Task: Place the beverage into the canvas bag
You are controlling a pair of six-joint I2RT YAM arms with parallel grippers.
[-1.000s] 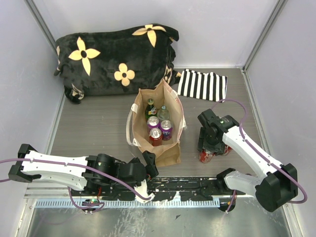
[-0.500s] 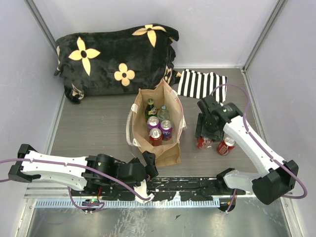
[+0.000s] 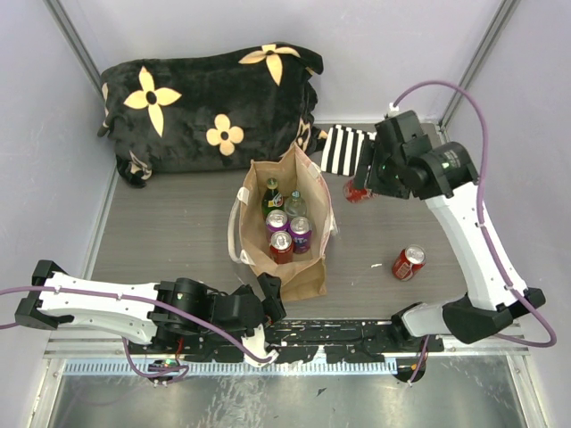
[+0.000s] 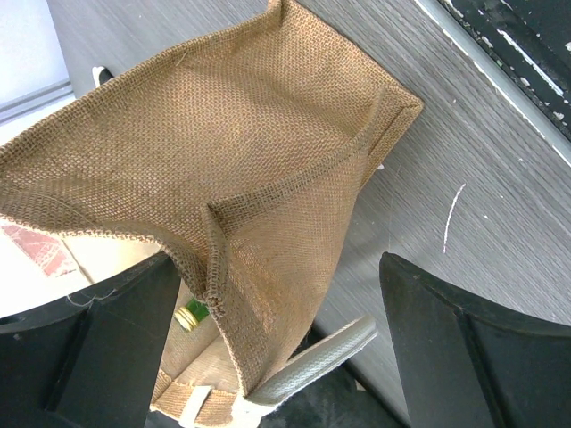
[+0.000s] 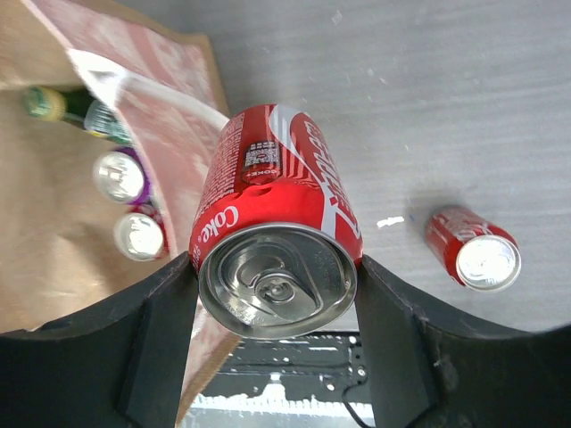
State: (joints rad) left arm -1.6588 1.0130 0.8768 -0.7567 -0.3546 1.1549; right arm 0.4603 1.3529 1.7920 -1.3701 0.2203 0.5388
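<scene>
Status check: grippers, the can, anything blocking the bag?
Right gripper shut on cola can, held up right of bag. Left gripper open at bag's near edge. Bag mouth open, drinks inside; spare can standing on table.

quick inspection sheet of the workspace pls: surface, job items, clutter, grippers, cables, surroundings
surface: grey wood-grain table, small white fleck near the loose can
job's things: bag upright and open, with cans and bottles inside; held can in the air right of the bag; loose can standing on the table
clutter: floral blanket; striped cloth
grippers: right gripper shut on the held can; left gripper open, bag corner between its fingers
cables: purple cable looping over the right arm, another along the left arm
surroundings: pale walls
</scene>
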